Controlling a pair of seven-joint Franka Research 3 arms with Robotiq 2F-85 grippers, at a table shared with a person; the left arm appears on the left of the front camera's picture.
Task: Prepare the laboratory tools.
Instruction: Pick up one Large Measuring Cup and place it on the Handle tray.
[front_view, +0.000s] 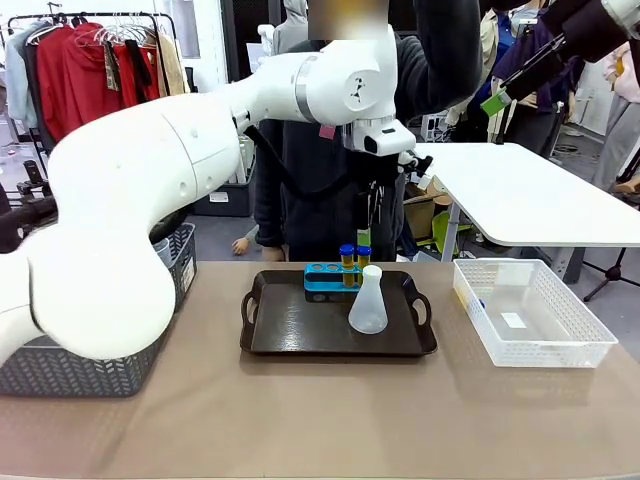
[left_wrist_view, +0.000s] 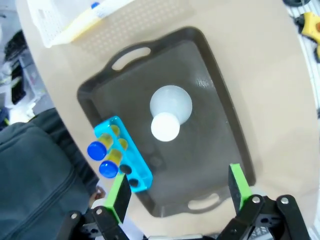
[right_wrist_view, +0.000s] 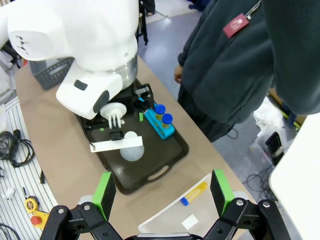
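Two amber-filled tubes with blue caps (front_view: 354, 262) stand upright in a blue four-hole rack (front_view: 328, 281) at the far edge of a dark brown tray (front_view: 300, 335). A translucent white conical flask (front_view: 368, 301) stands on the tray just in front of the rack. Another blue-capped amber tube (right_wrist_view: 194, 193) lies in a white mesh basket (front_view: 530, 345) to the right of the tray. High over the tray, my left gripper (left_wrist_view: 180, 192) hangs open and holds nothing, looking down on the flask (left_wrist_view: 170, 112) and the tubes (left_wrist_view: 102, 157). My right gripper (right_wrist_view: 162, 192) is open and empty, raised far above the table's right side. The handled beaker is partly in view in the grey basket at the left.
A grey slatted basket (front_view: 150, 355) sits at the table's left edge, partly behind my left arm. A person in a dark fleece (front_view: 300, 190) stands at the far side, just behind the tray. A white table (front_view: 530, 200) stands farther off to the right.
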